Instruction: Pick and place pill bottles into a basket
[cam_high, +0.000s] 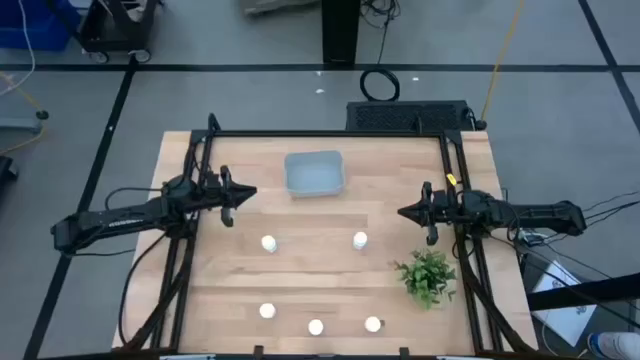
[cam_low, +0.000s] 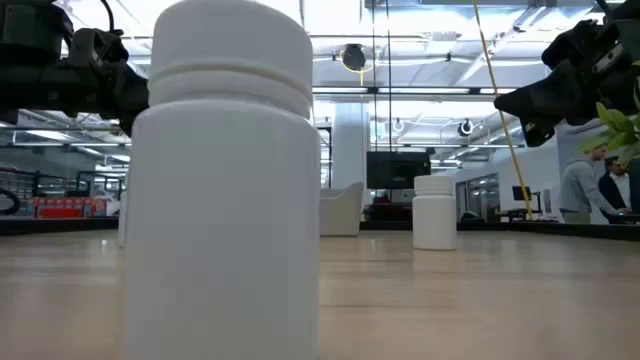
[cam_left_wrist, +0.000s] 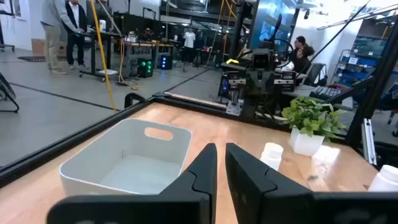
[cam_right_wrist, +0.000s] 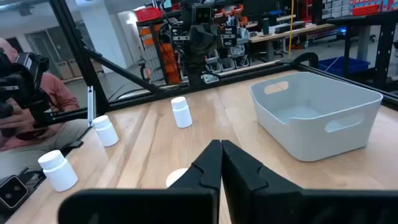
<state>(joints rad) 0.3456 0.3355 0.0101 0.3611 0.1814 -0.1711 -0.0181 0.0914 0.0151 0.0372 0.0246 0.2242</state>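
High view: wooden table (cam_high: 320, 265) on grey floor. Basket (cam_high: 314, 172) at the far middle of the table, nothing in it. Five pill bottles (cam_high: 268, 243) stand on the wood: two mid-table, three in a row along the near edge. Small green plant (cam_high: 428, 276) near the right side. Left gripper (cam_high: 243, 192) hovers at the left edge, right gripper (cam_high: 404, 212) at the right edge, both pointing inward.

Low view: one bottle (cam_low: 228, 190) fills the foreground; another (cam_low: 435, 211) stands farther back.

Left wrist view: fingers (cam_left_wrist: 199, 177) nearly together, a narrow gap, holding nothing; basket just ahead.

Right wrist view: fingers (cam_right_wrist: 208, 165) closed to a sliver, holding nothing; basket (cam_right_wrist: 317, 115) and bottles ahead.
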